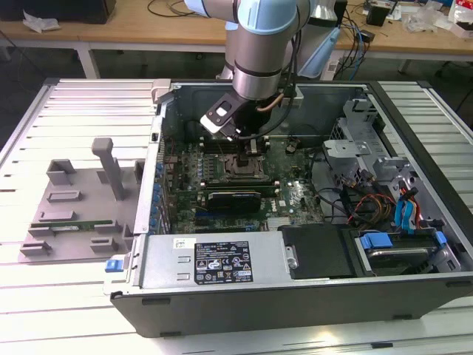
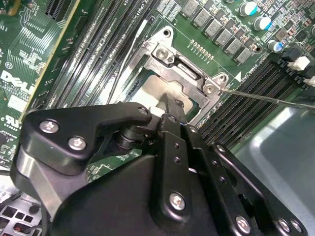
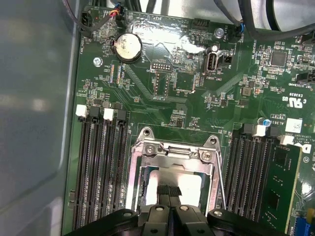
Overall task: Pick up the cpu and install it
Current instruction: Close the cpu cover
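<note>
The cpu point(image 3: 191, 183), a flat square with a dull silver top, lies inside the metal socket frame point(image 3: 172, 150) on the green motherboard. In the second wrist view the cpu point(image 2: 150, 91) shows inside the frame point(image 2: 183, 73). My gripper point(image 3: 170, 191) stands over the middle of the cpu with its two black fingers pressed together, tips at or just above the silver top; whether they touch it I cannot tell. Nothing sits between the fingers. In the exterior view the gripper point(image 1: 250, 144) hangs inside the open computer case over the socket.
Rows of black memory slots point(image 3: 101, 167) flank the socket on both sides. A thin socket lever point(image 2: 261, 96) sticks out sideways. A round coin battery point(image 3: 127, 46) sits farther along the board. A grey fixture tray point(image 1: 74, 200) lies on the exterior view's left; the drive bay and cables point(image 1: 399, 211) crowd the case's right.
</note>
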Available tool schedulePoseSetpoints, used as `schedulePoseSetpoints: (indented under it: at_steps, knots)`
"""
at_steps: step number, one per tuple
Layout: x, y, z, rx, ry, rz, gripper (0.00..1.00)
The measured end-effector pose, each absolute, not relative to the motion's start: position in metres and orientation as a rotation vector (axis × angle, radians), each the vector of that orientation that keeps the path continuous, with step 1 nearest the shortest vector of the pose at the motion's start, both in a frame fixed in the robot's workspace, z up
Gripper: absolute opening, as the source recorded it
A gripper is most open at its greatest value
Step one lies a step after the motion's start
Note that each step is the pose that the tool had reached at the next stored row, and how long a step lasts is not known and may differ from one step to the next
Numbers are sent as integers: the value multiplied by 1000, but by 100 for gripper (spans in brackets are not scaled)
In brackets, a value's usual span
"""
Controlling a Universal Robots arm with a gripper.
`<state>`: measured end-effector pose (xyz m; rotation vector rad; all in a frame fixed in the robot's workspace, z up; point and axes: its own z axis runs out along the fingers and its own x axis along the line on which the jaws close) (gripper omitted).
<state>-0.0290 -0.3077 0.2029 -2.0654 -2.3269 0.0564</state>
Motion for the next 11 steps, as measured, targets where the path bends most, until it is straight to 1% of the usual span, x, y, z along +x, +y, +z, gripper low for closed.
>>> schedulePoseSetpoints:
  at_steps: [11]
  knots:
    - [-41,-307,208,-2070,-2332,45,11]
